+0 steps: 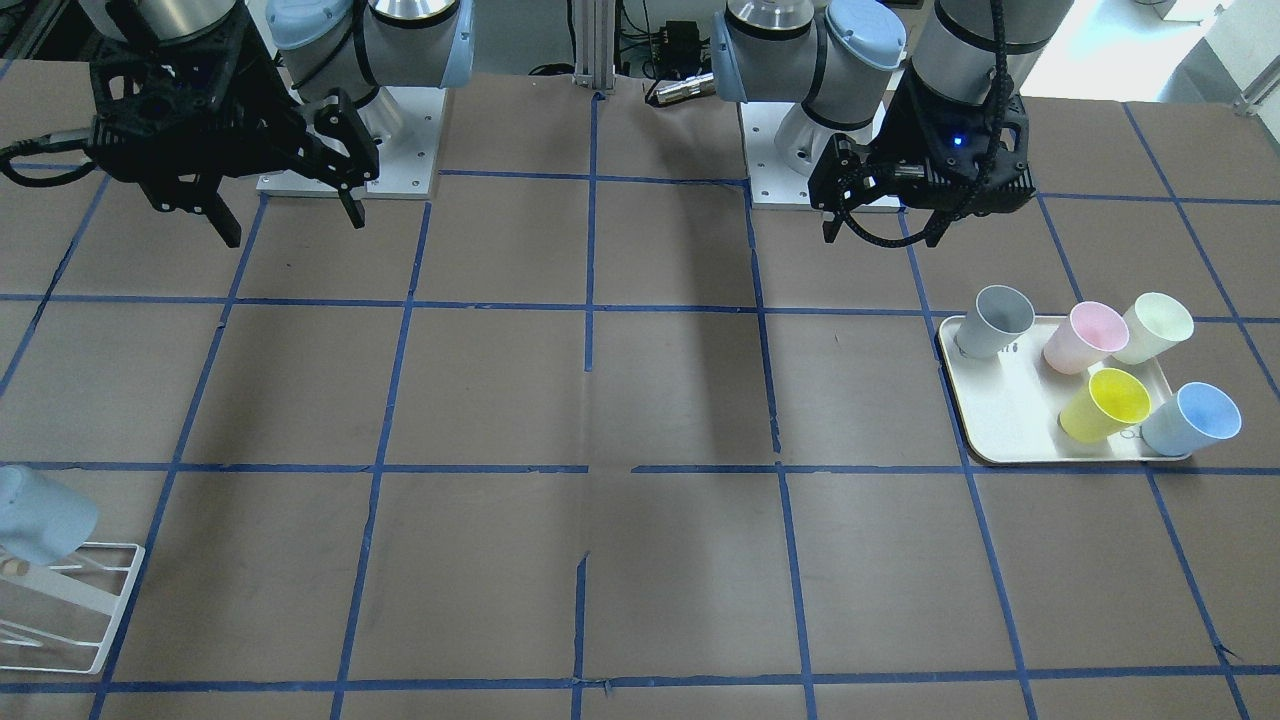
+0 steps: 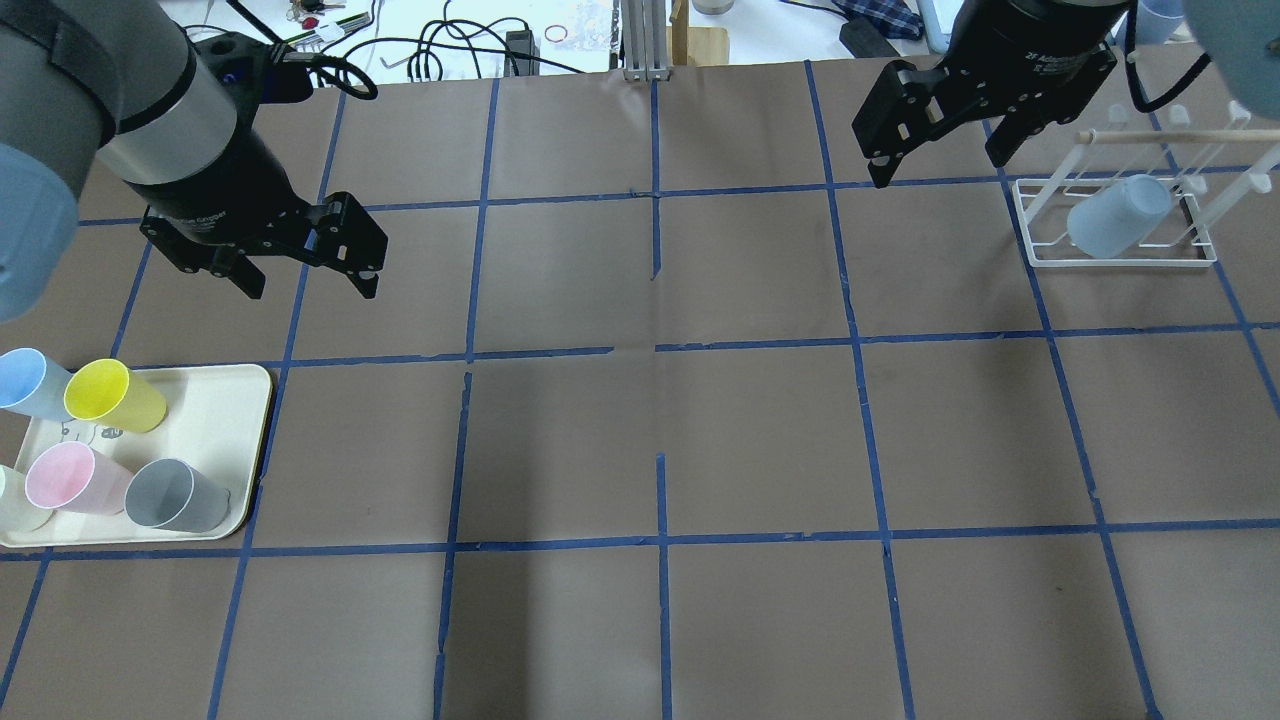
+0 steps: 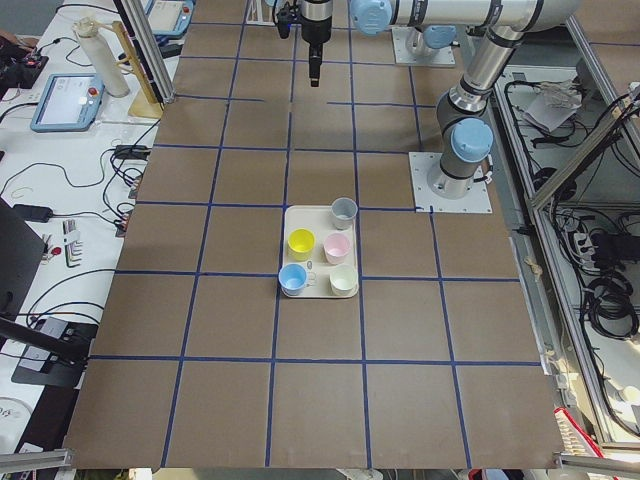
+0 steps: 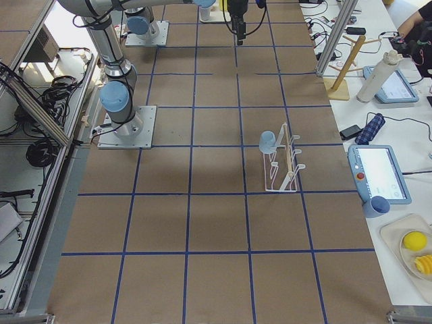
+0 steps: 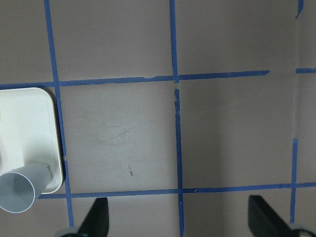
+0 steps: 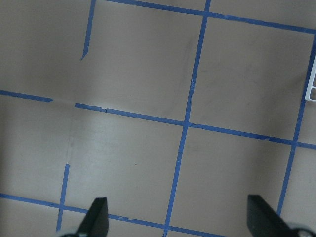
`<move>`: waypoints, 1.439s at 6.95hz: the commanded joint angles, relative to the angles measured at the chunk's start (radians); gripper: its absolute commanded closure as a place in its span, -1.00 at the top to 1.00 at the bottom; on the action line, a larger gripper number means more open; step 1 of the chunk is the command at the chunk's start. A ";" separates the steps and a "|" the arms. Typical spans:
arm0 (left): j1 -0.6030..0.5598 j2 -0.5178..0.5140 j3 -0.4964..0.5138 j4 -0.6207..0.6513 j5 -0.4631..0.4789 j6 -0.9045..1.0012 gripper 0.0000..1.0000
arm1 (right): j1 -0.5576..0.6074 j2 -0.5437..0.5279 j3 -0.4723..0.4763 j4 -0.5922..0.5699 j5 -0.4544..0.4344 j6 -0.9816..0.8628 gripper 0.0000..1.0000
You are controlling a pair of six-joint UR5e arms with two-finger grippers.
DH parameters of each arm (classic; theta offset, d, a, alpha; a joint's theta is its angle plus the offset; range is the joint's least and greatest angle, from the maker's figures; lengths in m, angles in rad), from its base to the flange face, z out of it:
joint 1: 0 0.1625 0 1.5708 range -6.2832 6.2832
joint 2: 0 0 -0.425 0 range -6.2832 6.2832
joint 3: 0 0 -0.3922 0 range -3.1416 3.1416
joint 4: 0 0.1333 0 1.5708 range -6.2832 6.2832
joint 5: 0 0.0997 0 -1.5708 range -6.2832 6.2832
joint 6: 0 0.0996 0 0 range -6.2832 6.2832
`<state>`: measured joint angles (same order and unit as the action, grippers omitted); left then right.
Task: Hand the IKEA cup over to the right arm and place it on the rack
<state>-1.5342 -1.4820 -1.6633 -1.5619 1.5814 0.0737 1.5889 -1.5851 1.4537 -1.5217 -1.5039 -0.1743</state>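
Hovering above the brown paper-covered surface with its blue tape grid [image 2: 660, 430], the left tool [image 2: 312, 288] has its fingers spread wide and carries nothing. Its wrist view shows only bare surface between the tips. The right tool [image 2: 940, 170] is likewise spread and empty, and hangs well away from the low white wire rack [image 2: 1120, 262].

One light-blue tapered plastic tumbler [image 2: 25, 380] stands upright on the cream rounded-corner tray [image 2: 220, 400]. It sits at an outer corner, just beside the yellow plastic cup [image 2: 115, 395]. The pink cup [image 2: 65, 478] and grey cup [image 2: 175, 495] share the tray. A second, like blue tumbler [image 2: 1118, 215] sits tilted on the rack's prongs.

Judgement: this is the start of a transfer cycle. The tray tumbler is untouched, with no pick and no hand-over under way.

Next move calls for:
- The left tool travels over the tray and comes down on the blue tumbler, with its fingers placed so they do not knock the yellow neighbour.
- It lifts the tumbler and carries it toward mid-surface.
- It presents the tumbler with enough wall exposed for the right tool to grip.
- The right tool then needs a free prong beside the occupied one.
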 commanded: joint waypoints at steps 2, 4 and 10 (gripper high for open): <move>-0.001 -0.001 -0.003 0.009 -0.001 0.002 1.00 | -0.006 -0.052 0.039 0.014 -0.001 -0.002 1.00; 0.000 -0.007 -0.003 0.025 -0.003 0.002 1.00 | 0.000 -0.046 0.066 0.005 0.003 0.007 1.00; 0.002 -0.015 -0.006 0.028 -0.009 0.001 1.00 | 0.005 0.040 -0.030 0.006 -0.018 0.045 1.00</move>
<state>-1.5326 -1.4966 -1.6689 -1.5348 1.5731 0.0729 1.5949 -1.5485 1.4279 -1.5161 -1.5199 -0.1297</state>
